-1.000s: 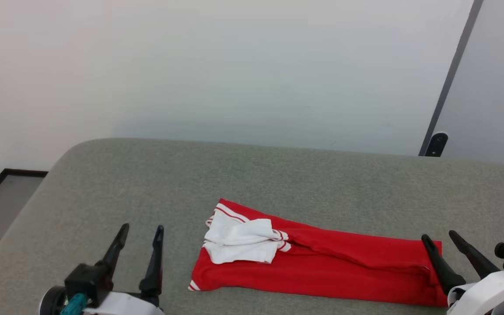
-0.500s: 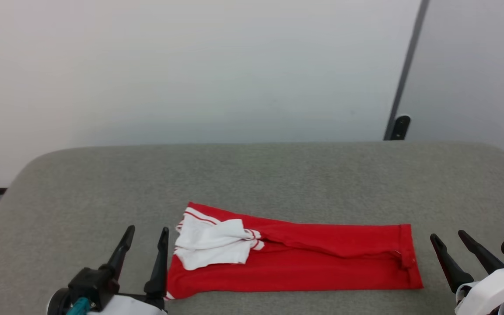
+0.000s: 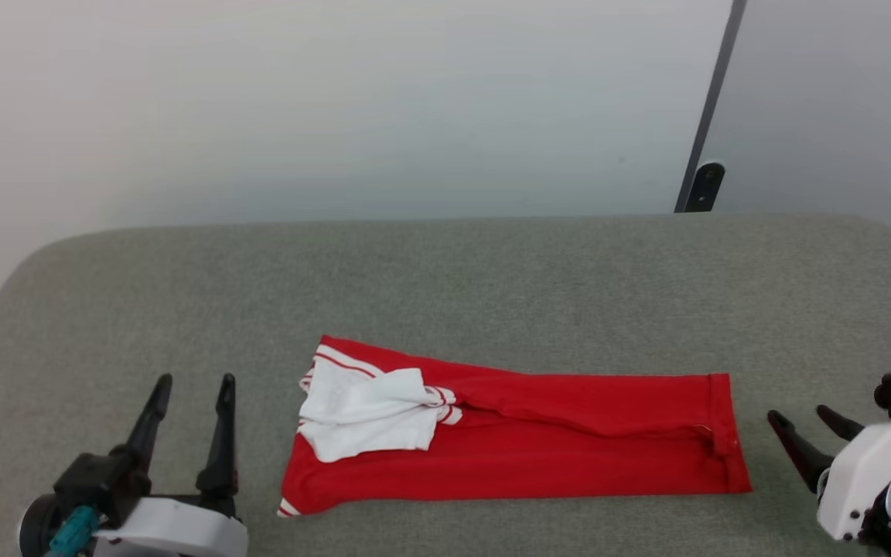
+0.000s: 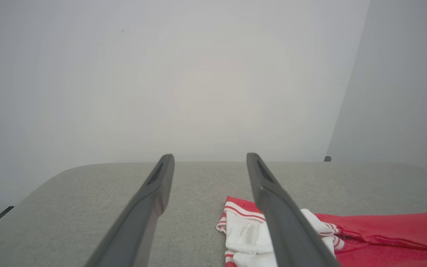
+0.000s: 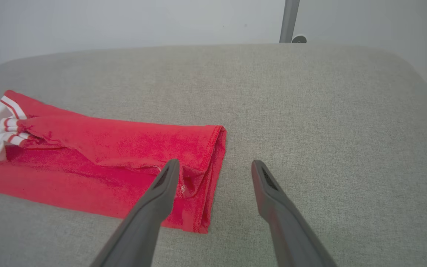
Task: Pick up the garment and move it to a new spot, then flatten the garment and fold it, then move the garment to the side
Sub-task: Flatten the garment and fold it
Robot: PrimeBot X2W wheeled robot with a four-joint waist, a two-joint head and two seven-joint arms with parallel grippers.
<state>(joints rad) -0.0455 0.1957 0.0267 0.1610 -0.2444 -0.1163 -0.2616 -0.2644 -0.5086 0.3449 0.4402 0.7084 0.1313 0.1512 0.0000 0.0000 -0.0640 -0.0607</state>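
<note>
Garment (image 3: 515,441): folded long strip, flat on counter (image 3: 445,278).
Left gripper (image 3: 195,379): jaws spread, empty.
Right gripper (image 3: 797,412): jaws spread, empty.

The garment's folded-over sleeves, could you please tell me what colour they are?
White sleeves with red stripe trim, on the red garment; head view shows it best.

One red-and-white jersey T-shirt (image 3: 538,456); one grey padded worktop (image 3: 492,278); one left end effector (image 3: 192,381) and one right end effector (image 3: 800,414), two in all, each with two dark fingers (image 3: 221,433); one dark vertical wall strip (image 3: 712,100).
</note>
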